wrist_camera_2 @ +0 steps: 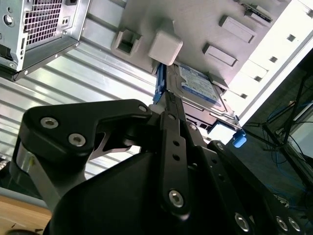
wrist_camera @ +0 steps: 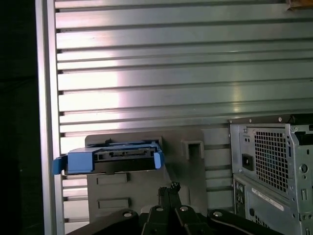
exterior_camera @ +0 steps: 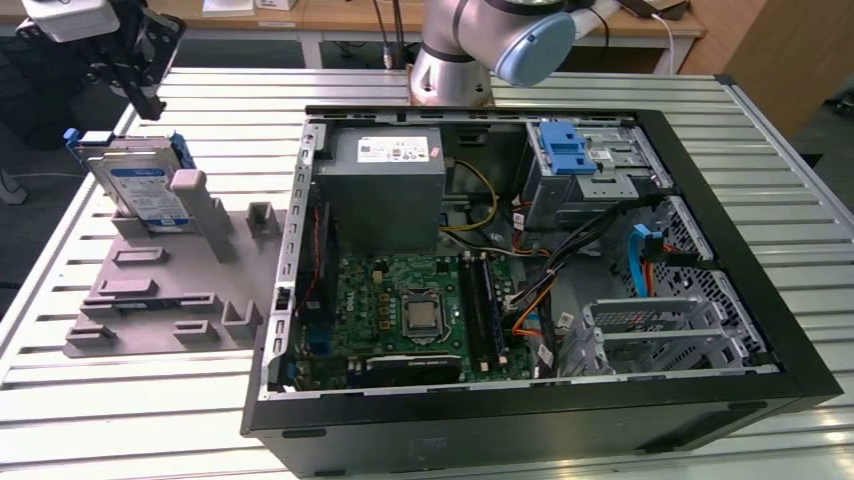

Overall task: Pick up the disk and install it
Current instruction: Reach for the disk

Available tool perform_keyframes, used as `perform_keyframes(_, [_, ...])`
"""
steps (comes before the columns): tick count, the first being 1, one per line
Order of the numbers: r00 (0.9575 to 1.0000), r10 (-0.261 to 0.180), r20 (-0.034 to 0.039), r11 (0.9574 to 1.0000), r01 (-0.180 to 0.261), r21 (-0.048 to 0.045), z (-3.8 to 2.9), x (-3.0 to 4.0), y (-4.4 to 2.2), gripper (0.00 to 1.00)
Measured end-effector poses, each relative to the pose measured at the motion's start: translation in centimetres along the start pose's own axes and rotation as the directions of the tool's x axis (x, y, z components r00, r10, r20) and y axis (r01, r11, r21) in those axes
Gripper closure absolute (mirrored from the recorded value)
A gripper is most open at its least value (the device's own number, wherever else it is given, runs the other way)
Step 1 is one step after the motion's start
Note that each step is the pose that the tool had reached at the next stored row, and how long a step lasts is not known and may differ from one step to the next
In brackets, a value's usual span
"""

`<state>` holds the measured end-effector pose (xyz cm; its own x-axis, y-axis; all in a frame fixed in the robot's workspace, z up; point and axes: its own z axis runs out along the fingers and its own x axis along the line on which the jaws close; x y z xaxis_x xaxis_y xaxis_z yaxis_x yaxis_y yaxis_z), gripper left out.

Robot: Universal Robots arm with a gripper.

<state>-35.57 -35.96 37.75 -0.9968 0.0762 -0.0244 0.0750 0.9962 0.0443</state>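
Note:
The disk (exterior_camera: pixel 140 185) stands on edge in a slot of the grey holder plate (exterior_camera: pixel 160 290) at the exterior view's left, its blue-and-white label facing out and its blue frame around the edges. My gripper (exterior_camera: pixel 144 103) hangs above and just behind it, apart from it, shut with nothing between the fingers. In the first wrist view the disk (wrist_camera: pixel 115 159) shows edge-on with its blue frame, beyond the closed gripper (wrist_camera: pixel 168 188). In the second wrist view the gripper (wrist_camera_2: pixel 166 100) points toward the labelled face of the disk (wrist_camera_2: pixel 195 85).
An open computer case (exterior_camera: pixel 747 290) lies on the slatted metal table (exterior_camera: pixel 134 410) at the exterior view's right, with a motherboard (exterior_camera: pixel 414 310), a grey power supply box (exterior_camera: pixel 384 190) and a drive cage with a blue latch (exterior_camera: pixel 566 152). The arm's base (exterior_camera: pixel 451 60) stands behind the case.

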Motion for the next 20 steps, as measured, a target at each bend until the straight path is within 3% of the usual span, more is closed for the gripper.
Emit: perform_keyframes(20, [1.0, 0.0, 0.0001, 1.0, 0.0, 0.0, 0.0, 1.33, 0.4, 0.89])
